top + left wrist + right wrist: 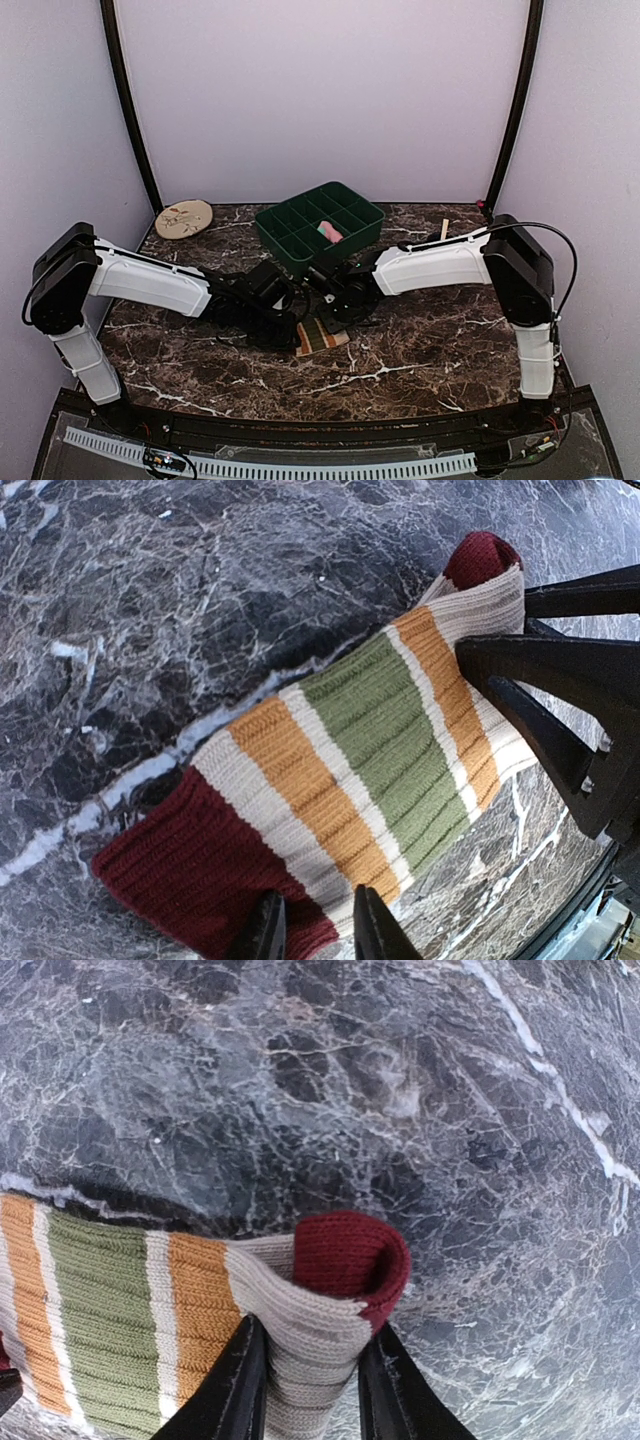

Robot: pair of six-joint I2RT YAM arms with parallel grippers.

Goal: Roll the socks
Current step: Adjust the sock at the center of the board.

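First, the marble table (430,340): dark stone with white veins.

Item 1. Striped sock (320,338), beige with maroon, olive and orange bands. It lies on the table near the middle, between the two arms.
- Left gripper (315,900): its fingers are part open at the sock's edge where the maroon end meets the first beige band.
- Right gripper (315,1335): part open around the opposite end, where the beige fabric is folded over and a maroon patch bulges above the fingers.

Item 2. Green tray (275,225), divided into compartments, just beyond the grippers.

Item 3. Pink sock (329,232), lying in a compartment near the tray's middle. Neither gripper touches it.

Item 4. Wooden stick (444,229), small, to the right of the tray.

Item 5. Beige disc (184,218), round and flat, at the far left corner, well apart from the tray.
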